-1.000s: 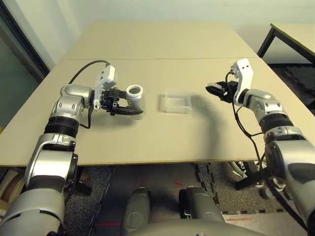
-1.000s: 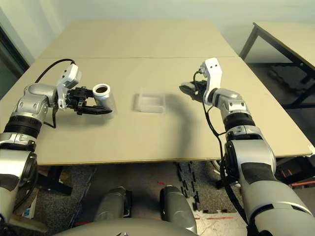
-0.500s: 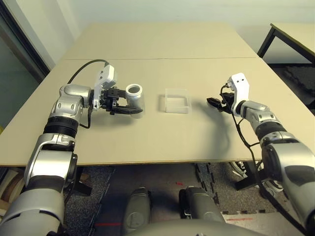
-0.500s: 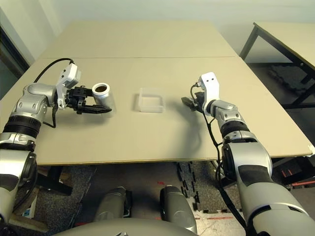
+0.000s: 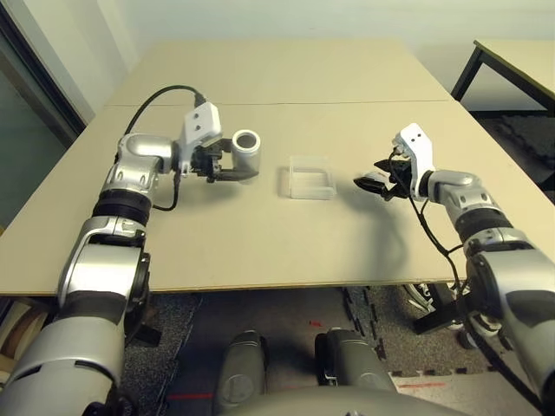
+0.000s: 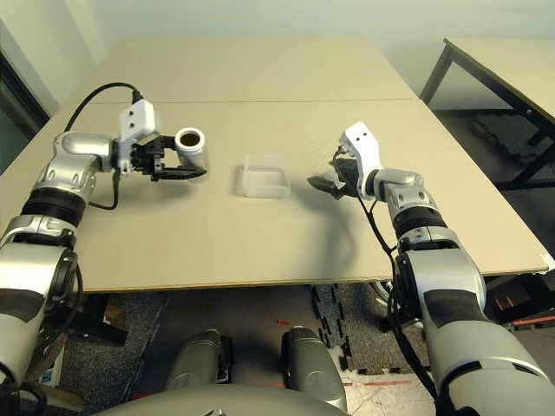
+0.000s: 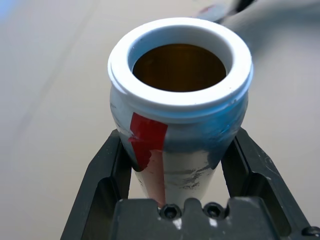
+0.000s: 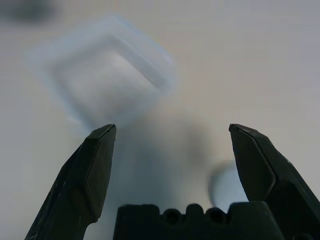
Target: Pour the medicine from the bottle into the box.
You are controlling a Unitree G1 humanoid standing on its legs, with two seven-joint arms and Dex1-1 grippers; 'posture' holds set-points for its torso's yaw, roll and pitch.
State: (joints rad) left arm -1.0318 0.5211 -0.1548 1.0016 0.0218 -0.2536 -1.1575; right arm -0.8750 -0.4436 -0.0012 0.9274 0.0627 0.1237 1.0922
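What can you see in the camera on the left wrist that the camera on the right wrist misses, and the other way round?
Left wrist view alone: the bottle up close, uncapped, with a white rim, a dark inside, a red mark on its side, and black fingers closed against both sides.

Right wrist view alone: the clear box lying ahead of two widely parted fingers holding nothing, with a pale round shape on the table beside one of them.

Both: the beige table and the arm's own black fingers.
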